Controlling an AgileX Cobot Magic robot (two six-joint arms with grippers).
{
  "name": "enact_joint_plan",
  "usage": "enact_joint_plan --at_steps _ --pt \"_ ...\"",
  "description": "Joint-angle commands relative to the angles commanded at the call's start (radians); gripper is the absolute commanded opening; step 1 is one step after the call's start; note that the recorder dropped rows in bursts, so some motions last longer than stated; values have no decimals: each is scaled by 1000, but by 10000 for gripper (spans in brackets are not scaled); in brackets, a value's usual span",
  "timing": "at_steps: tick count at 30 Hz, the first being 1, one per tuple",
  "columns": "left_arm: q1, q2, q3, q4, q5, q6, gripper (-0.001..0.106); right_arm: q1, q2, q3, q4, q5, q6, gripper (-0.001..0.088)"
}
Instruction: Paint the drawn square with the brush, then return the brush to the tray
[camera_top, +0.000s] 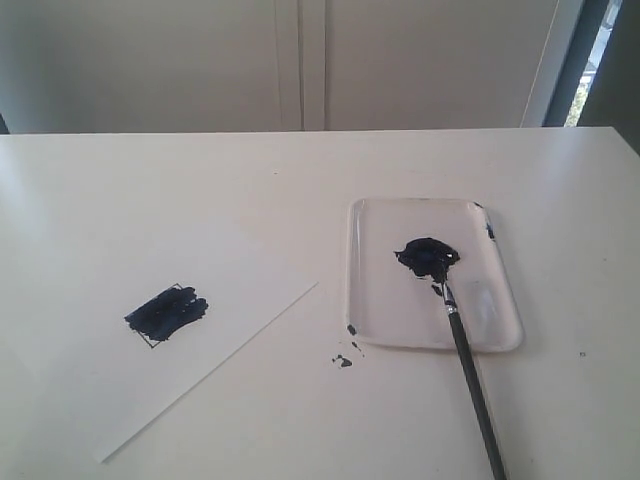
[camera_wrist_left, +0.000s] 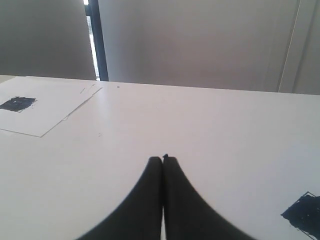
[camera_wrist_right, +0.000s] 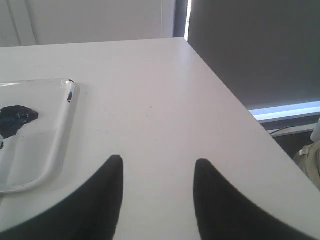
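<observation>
The drawn square (camera_top: 167, 313) on the white paper sheet (camera_top: 240, 290) is smeared with dark blue paint. The tray (camera_top: 385, 305) lies right of the sheet, with a dark blue paint blob (camera_top: 428, 256) in its middle. The brush (camera_top: 470, 380) rests with its bristles in the blob. Its black handle runs over the tray's near rim onto the table. Neither gripper shows in the exterior view. My left gripper (camera_wrist_left: 163, 159) is shut on nothing, high over bare table, with a painted, outlined patch (camera_wrist_left: 305, 214) off to one side. My right gripper (camera_wrist_right: 158, 162) is open and empty beside the tray (camera_wrist_right: 60, 130).
Small dark paint spatters (camera_top: 343, 359) mark the table by the tray's near left corner. The left wrist view shows a farther paper sheet (camera_wrist_left: 45, 107) with a dark patch. The table edge (camera_wrist_right: 225, 85) runs close beside my right gripper.
</observation>
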Motion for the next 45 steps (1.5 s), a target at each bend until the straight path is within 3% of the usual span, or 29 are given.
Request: enact_joint_plan --at_steps 7,12,19,32,45 --pt "0 0 0 0 38 0 0 0 0 0 0 0 0 427" --pt "0 0 5 0 360 0 0 0 0 0 0 0 0 427" --pt "-2 0 116 1 294 28 0 0 0 0 0 0 0 427" --pt "-2 0 116 -3 202 29 0 0 0 0 0 0 0 427" --pt "-2 0 116 -3 199 29 0 0 0 0 0 0 0 427"
